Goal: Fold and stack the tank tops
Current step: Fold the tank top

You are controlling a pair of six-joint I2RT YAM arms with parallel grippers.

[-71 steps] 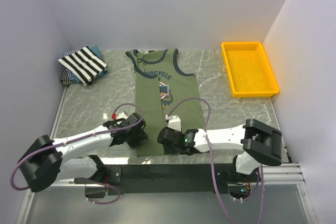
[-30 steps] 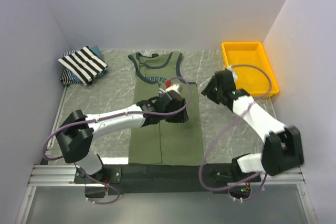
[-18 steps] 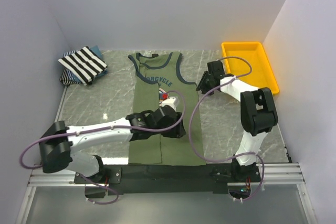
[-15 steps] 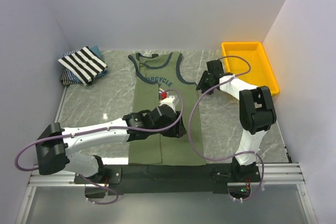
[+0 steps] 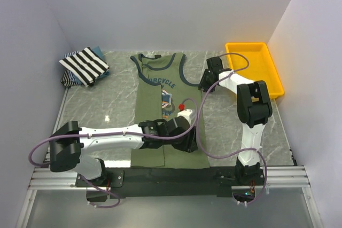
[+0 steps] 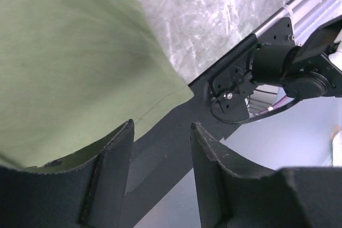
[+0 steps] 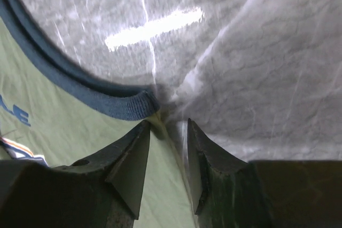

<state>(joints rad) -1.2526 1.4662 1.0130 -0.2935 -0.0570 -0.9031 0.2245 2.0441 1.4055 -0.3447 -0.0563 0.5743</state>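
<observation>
The grey marbled bench (image 5: 107, 105) carries everything. The olive-green tank top (image 5: 148, 102) lies flat along its middle, neck and navy trim at the far end and hem at the near edge by the arm bases. Its left long side is folded inward, covering part of the chest print.

The left arm (image 5: 112, 133) stretches low across the near end of the olive-green tank top, its wrist over the shirt's near right corner. The right arm (image 5: 251, 100) reaches out along the shirt's right side to the bottom of the right armhole.

The yellow tray (image 5: 256, 70) sits to the right of the olive-green tank top, level with its upper half and just beyond the right arm's wrist. Well apart from the shirt, off its far left corner, the black-and-white striped tank top (image 5: 85, 63) lies folded on top of a bluish one (image 5: 98, 52) that shows only at the edges.

The left fingers (image 6: 107, 174) stand moderately apart above the hem corner. One finger is over the green cloth, and only the dark rail at the bench edge shows in the gap, with nothing between them.

The right fingers (image 7: 128, 169) are drawn in to a narrow gap over the spot where the navy armhole trim ends. The shirt's side edge runs into that gap. Whether they actually pinch the cloth cannot be told.
</observation>
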